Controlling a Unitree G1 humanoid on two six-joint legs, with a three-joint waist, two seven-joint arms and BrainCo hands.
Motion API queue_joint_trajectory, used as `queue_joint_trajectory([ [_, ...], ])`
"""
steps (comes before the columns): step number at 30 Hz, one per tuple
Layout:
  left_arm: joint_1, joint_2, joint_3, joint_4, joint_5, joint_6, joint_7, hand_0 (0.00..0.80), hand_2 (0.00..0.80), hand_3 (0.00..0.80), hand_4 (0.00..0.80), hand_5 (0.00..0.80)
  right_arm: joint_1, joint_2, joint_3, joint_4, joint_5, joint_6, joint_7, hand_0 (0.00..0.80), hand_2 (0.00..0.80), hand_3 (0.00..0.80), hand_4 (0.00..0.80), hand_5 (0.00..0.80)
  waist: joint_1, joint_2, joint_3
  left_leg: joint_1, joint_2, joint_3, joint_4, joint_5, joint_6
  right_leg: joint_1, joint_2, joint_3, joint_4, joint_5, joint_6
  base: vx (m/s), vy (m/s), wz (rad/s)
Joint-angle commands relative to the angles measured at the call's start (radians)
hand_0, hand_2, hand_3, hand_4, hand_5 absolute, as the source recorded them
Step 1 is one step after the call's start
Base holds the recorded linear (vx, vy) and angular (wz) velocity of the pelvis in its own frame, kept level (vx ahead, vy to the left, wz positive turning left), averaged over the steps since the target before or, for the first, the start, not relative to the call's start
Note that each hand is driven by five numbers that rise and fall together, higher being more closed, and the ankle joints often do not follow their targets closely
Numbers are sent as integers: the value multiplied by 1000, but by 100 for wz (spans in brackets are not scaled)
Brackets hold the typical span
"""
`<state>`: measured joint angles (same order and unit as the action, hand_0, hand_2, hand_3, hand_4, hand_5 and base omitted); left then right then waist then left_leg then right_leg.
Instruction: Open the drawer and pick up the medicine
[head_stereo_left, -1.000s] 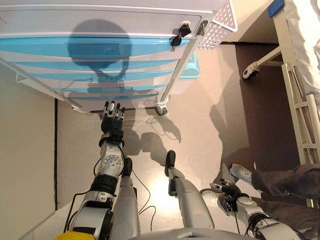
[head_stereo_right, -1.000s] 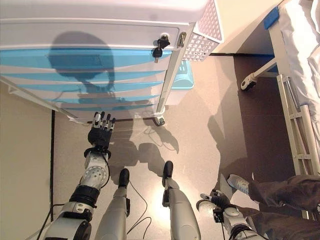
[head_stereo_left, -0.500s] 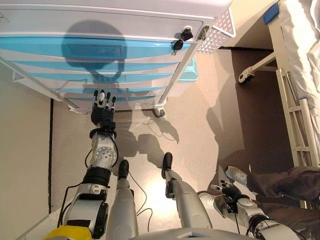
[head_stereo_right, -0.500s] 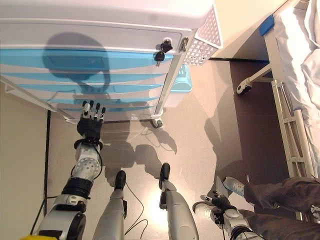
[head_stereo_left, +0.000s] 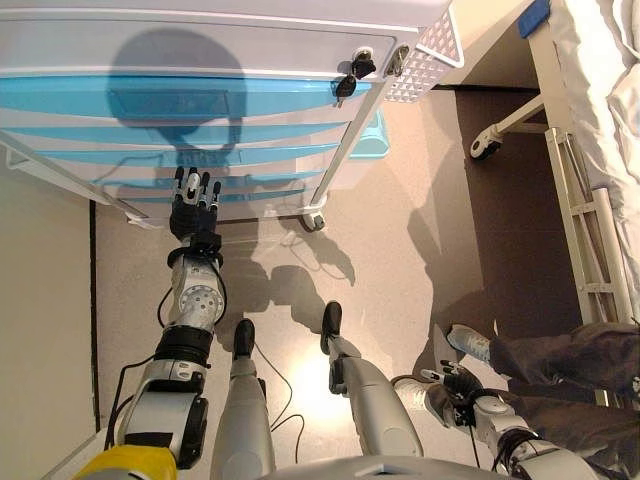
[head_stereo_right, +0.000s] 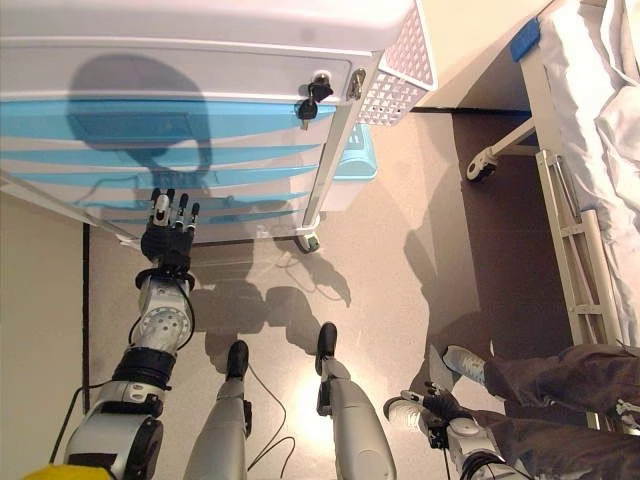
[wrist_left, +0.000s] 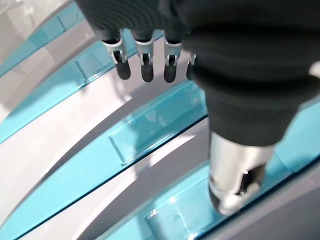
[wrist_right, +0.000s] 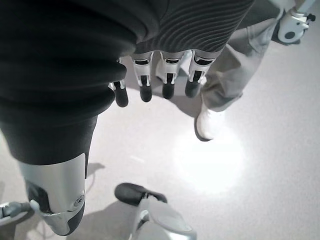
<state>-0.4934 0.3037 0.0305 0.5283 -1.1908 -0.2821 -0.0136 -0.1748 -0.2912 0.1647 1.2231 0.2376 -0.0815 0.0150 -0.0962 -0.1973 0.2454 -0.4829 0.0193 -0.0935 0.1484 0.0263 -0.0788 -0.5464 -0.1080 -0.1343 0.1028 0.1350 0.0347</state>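
A white cart with several blue drawers (head_stereo_left: 180, 100) stands ahead, and all its drawers are closed. No medicine shows in any view. My left hand (head_stereo_left: 195, 208) is raised in front of the lowest drawers, open and empty, with its fingers (wrist_left: 145, 65) straight. They point at a clear blue drawer handle (wrist_left: 155, 125) without touching it. My right hand (head_stereo_left: 455, 385) hangs low at the lower right, open and empty, its fingers (wrist_right: 155, 85) relaxed above the floor.
Keys hang in the lock (head_stereo_left: 352, 78) at the cart's top right corner. A white perforated basket (head_stereo_left: 425, 55) hangs on the cart's right side. A bed with a white frame (head_stereo_left: 580, 200) stands to the right. A person's shoe (head_stereo_left: 470, 342) and leg (head_stereo_left: 560, 355) are close to my right hand.
My left hand has moved forward and up, from below the cart's bottom edge to in front of its lowest drawers. The camera has shifted a little. The right hand has stayed low.
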Motion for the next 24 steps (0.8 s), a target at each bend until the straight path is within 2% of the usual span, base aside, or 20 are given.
queue_joint_trajectory([
  [1,-80,47,39,-53,63,-42,-17,0,0,0,0,0,22,-60,26,2,2,10,-1,0,0,0,0,0,-3,8,-16,-58,-44,-5,29,-17,67,20,22,6,71,-54,61,0,0,0],
  [24,-155,109,27,-24,86,-44,-11,0,0,0,0,0,15,-81,31,10,-5,14,8,0,0,0,0,0,-17,11,-28,-76,-44,2,45,-25,66,12,25,17,68,-50,61,0,0,0],
])
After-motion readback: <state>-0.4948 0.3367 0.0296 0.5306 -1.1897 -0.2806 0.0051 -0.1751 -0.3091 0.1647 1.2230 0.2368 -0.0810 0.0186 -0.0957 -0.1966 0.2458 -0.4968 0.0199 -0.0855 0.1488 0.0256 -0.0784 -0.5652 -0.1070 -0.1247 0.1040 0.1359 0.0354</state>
